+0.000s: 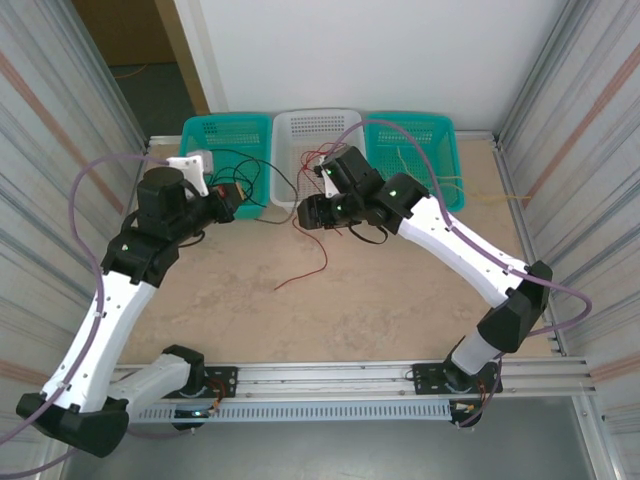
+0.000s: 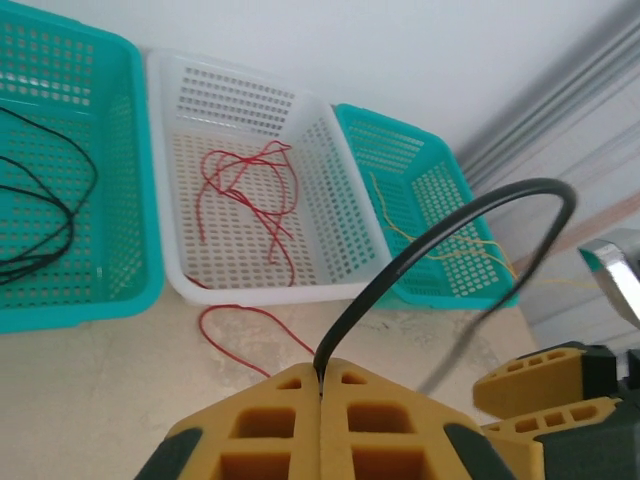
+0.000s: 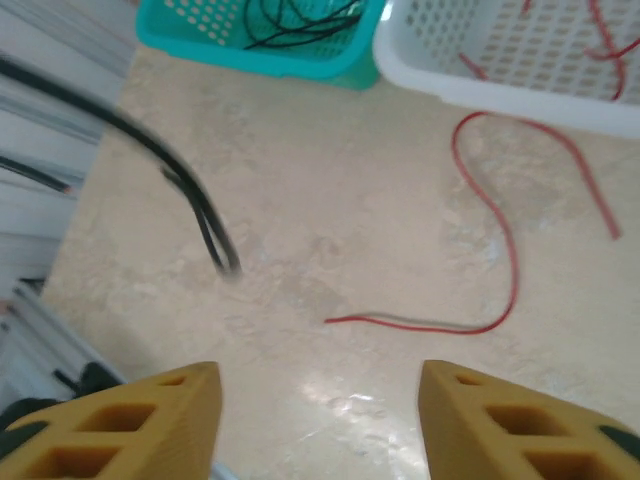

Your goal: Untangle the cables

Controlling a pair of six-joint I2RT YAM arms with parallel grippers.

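Top view, counter [image 1: 400, 310]: 3 baskets along the 12 o'clock edge.
- Left teal basket [image 1: 200, 130], 11 o'clock: black strands [image 2: 60, 210] coiled inside.
- White basket [image 1: 290, 125], 12 o'clock: red strands [image 2: 250, 180].
- Right teal basket [image 1: 440, 125], 1 o'clock: pale yellow strands [image 2: 450, 245].
- 1 loose red cable [image 3: 512, 265] lies on bare counter near centre, at 6 o'clock of the white basket.

Left claw [image 2: 322, 375]: pinched tight on a black cable [image 2: 372, 297], which arcs up and over toward 2 o'clock in its wrist view.

Right claw [image 3: 320, 385]: fingers wide, nothing between them, hovering above the counter with the red cable at its 1 o'clock.

Handling, as a judgement: the cables are light, limp and smooth-jacketed. They would sag, trail and slip from a shallow pinch, and pulling 1 likely drags its neighbours. Best hold is a free stretch near an end, away from any crossing, gripped squarely across the strand.
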